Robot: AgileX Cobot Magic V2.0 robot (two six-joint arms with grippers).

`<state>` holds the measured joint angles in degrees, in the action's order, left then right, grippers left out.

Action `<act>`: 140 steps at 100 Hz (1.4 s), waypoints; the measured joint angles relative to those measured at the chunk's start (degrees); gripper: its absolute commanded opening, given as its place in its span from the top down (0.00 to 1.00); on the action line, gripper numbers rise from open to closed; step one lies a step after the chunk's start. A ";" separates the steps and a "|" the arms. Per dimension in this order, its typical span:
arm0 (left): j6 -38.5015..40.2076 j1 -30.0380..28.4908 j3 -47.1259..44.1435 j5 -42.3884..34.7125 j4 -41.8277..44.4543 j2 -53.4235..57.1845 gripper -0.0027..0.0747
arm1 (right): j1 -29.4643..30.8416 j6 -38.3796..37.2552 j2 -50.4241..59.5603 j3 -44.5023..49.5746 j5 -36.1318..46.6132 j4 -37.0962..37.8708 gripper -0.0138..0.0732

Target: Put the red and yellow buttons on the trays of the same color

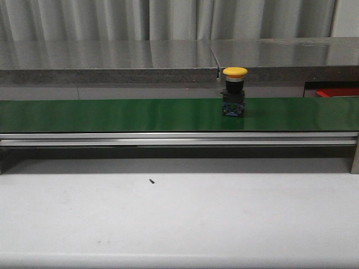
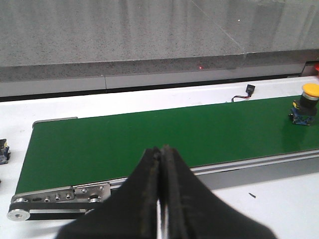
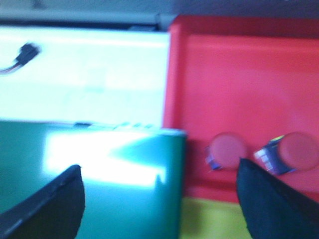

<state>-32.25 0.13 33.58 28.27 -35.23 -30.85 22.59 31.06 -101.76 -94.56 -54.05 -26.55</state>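
A yellow button (image 1: 234, 89) on a black and blue base stands upright on the green belt (image 1: 112, 115), right of centre; the left wrist view shows the same yellow button (image 2: 305, 103) far off. My left gripper (image 2: 160, 152) is shut and empty over the belt's near rail. My right gripper (image 3: 159, 189) is open and empty, hovering over the belt end (image 3: 99, 189). Beyond it lies the red tray (image 3: 239, 69) with two red buttons (image 3: 227, 151) (image 3: 294, 152) in it. A strip of the yellow tray (image 3: 214, 219) borders the red one. No gripper appears in the front view.
A grey counter (image 1: 112, 59) runs behind the belt, and a red tray corner (image 1: 336, 92) peeks at the far right. A small black screw (image 1: 151, 180) lies on the white table. A loose black connector (image 2: 248, 90) with wires rests behind the belt. A blue part (image 2: 4, 151) sits off the belt's left end.
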 measured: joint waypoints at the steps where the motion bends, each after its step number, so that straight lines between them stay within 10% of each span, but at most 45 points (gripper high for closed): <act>1: 0.00 0.00 0.00 0.00 0.00 0.00 0.99 | -0.29 0.19 0.37 0.50 0.00 0.00 0.13; 49: 0.00 0.00 0.00 0.00 0.00 0.00 0.99 | -12.32 4.80 15.14 24.86 4.20 1.00 0.13; 84: 0.00 0.00 0.00 0.00 0.00 0.00 0.99 | -22.87 5.19 13.32 25.02 11.46 3.02 0.13; 140: 0.00 0.00 0.00 0.00 0.00 0.00 0.99 | -23.68 5.23 -0.61 13.54 11.96 3.05 0.16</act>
<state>-32.25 0.13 33.58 28.27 -35.23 -30.85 -1.09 36.29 -102.37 -81.02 -42.09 -23.50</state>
